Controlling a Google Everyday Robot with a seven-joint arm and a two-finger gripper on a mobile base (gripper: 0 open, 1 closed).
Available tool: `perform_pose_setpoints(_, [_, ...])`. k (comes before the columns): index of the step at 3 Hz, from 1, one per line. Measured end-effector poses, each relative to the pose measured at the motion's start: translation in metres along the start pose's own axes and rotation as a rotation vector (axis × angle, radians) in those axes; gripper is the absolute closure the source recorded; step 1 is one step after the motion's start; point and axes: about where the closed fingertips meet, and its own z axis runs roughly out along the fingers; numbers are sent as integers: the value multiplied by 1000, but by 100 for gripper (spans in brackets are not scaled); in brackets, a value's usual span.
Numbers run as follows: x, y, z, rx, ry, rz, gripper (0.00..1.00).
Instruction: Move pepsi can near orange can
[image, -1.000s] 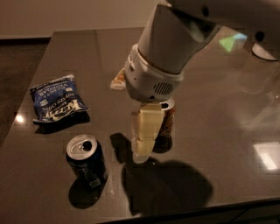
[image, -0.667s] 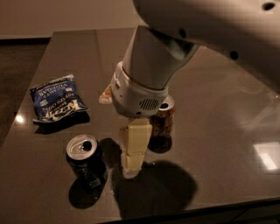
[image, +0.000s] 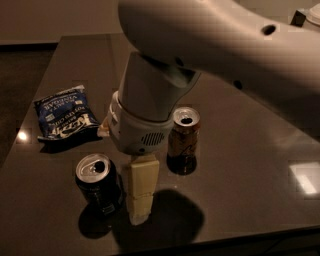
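- Since the earlier frame, the gripper (image: 139, 200) has shifted toward 7 o'clock. It now hangs low over the desk (image: 240, 175), just beside the pepsi can (image: 98, 182) at its 3 o'clock. Both cans are unmoved.
- Gripper spread or pinching: cannot tell.
- Pepsi can stands upright at 7 o'clock of the orange can (image: 183, 140), apart.
- Judged early: grasp, carry and placement remain.

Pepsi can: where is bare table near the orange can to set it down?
Bare table lies right of the orange can, toward the right edge, and in front of it, toward the front edge. Crowded: the pincer stands between the pepsi can and the orange can, and the chip bag lies farther left.
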Motion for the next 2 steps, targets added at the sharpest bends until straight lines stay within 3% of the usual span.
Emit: perform_pose_setpoints(2, [-20, 2, -1, 13, 40, -55, 0])
